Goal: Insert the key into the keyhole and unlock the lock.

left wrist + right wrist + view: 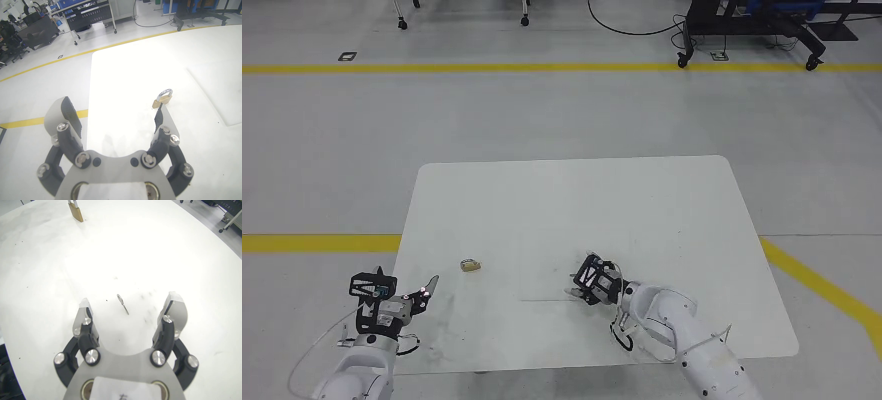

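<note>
Key (122,303) lies flat before right gripper (129,299), spread wide.
Thin key may skid when pinched (left gripper (113,103) likewise spread, near lock (163,100)).

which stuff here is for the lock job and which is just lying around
For the job:
key
padlock
left gripper, open
right gripper, open, over the key
table

Just around, off the table:
cart
chairs
cable
yellow line
</note>
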Tool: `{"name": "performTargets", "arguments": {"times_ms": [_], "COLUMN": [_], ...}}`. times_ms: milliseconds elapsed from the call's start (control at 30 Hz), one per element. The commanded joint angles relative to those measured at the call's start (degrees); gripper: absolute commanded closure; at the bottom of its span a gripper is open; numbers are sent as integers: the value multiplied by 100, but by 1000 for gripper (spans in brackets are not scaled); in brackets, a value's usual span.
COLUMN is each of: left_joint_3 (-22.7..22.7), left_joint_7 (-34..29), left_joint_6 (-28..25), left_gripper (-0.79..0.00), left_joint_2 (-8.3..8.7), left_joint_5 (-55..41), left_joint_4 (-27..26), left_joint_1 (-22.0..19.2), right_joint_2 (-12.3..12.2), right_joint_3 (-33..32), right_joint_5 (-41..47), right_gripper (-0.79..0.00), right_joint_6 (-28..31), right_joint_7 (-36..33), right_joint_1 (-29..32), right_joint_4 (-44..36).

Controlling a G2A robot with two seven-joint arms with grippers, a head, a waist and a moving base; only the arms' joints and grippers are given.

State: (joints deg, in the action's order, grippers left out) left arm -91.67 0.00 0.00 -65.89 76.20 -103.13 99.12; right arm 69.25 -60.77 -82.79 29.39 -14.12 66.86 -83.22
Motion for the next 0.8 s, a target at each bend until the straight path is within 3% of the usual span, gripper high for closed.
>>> {"name": "performTargets", "arguments": {"times_ms": [0, 133, 233, 267, 300, 333, 767], "left_joint_3": [0, 0, 0, 0, 0, 0, 0], "left_joint_7": [0, 0, 0, 0, 0, 0, 0], "left_joint_6": [0, 0, 0, 0, 0, 0, 0], "left_gripper": [-785, -785, -785, -785, -785, -785, -785], "left_joint_2": [0, 0, 0, 0, 0, 0, 0], "left_joint_5": [0, 0, 0, 0, 0, 0, 0], "left_joint_4": [0, 0, 0, 0, 0, 0, 0], "left_joint_1": [0, 0, 0, 0, 0, 0, 0], "right_joint_2": [23, 63, 82, 83, 87, 89, -61], "right_joint_3": [70, 240, 336, 346, 355, 356, -105], "right_joint_5": [-4, -178, -189, -247, -239, -222, -548], "right_gripper": [-653, -382, -311, -219, -77, 0, 0], "right_joint_6": [-30, -80, 64, 70, 67, 90, 132], "right_joint_7": [-9, -61, -97, -144, -148, -143, 307], "right_joint_1": [-94, -260, -352, -393, -403, -415, -38], "right_joint_4": [78, 186, 274, 286, 291, 287, -407]}}
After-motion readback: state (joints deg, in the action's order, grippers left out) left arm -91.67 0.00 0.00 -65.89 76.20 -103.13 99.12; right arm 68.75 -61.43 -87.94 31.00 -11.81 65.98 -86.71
